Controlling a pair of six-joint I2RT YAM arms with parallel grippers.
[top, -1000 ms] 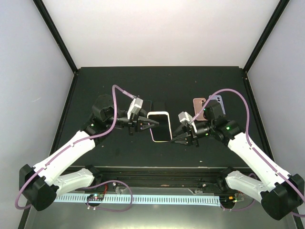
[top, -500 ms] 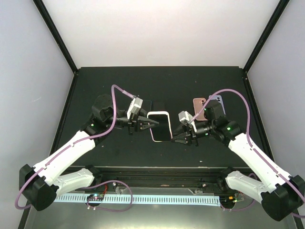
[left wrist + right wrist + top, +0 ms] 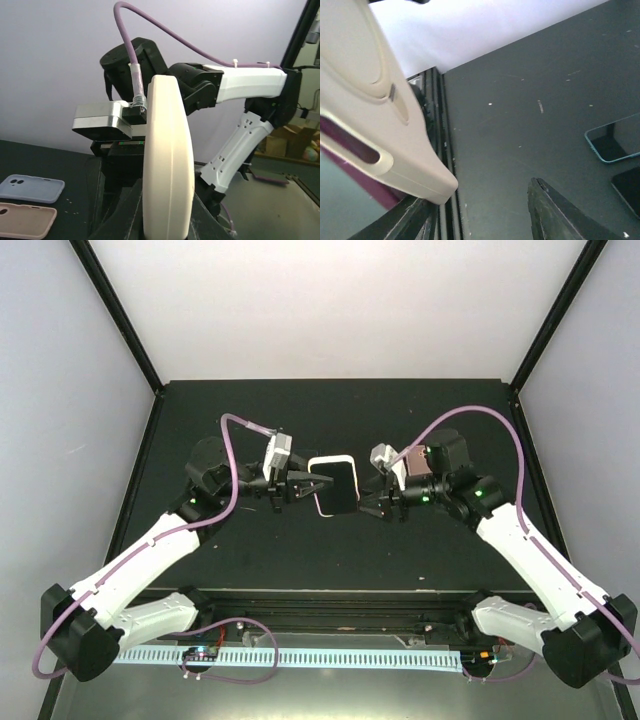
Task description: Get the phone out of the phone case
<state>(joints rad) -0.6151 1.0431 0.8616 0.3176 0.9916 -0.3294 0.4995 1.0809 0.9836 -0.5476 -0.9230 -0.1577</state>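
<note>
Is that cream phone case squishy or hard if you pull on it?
Probably bendy: the cream phone case has rounded edges and a matte look, like rubber, so its rim might peel back. That finish likely grips, not slips. With the phone inside it seems stiff: the left end effector holds it on edge without sagging.

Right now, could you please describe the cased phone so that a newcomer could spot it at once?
Look above the middle of the black table. There the left end effector holds a phone up off the surface. It alone wears a cream case; the other phones lie flat on the table.
</note>
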